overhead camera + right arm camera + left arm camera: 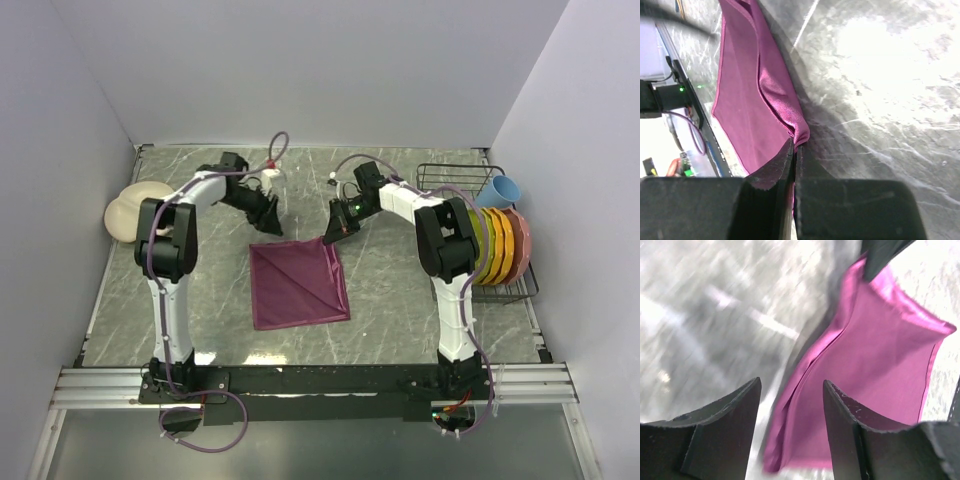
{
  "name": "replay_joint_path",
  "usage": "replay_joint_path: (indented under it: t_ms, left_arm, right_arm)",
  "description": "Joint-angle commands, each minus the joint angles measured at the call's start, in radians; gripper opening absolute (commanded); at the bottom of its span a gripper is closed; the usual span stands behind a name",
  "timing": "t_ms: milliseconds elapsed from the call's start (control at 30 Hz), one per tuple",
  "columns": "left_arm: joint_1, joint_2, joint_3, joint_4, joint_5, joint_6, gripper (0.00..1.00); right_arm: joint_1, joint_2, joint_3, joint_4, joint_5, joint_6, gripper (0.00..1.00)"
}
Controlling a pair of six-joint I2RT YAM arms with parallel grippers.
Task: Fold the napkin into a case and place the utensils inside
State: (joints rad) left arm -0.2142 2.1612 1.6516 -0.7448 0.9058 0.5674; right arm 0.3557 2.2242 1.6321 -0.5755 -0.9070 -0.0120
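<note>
Grey marbled table, white walls. Right gripper pinched shut on far right corner of napkin; left gripper open, empty, over far left corner. Napkin mid-table, doubled. Folding step in hand, probably early. Next: regrip left corner, fold narrower. No cutlery visible. Dish rack far right.

The napkin lies on the table, plate leftward, rack rightward.
</note>
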Motion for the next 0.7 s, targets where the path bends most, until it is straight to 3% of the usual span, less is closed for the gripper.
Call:
replay_joint_path:
  t_ms: [0,367,667]
  left_arm:
    - [0.038,0.034,0.056,-0.171,0.021,0.163,0.58]
    - [0.062,0.097,0.096,-0.304,-0.001,0.278,0.61]
    - [0.105,0.118,0.103,-0.416,-0.007,0.359,0.51]
  right_arm:
    - [0.02,-0.101,-0.011,0.026,0.003,-0.054,0.0]
    - [0.026,-0.179,-0.035,0.014,-0.053,-0.131,0.0]
    - [0.026,-0.215,-0.051,0.003,-0.07,-0.158,0.0]
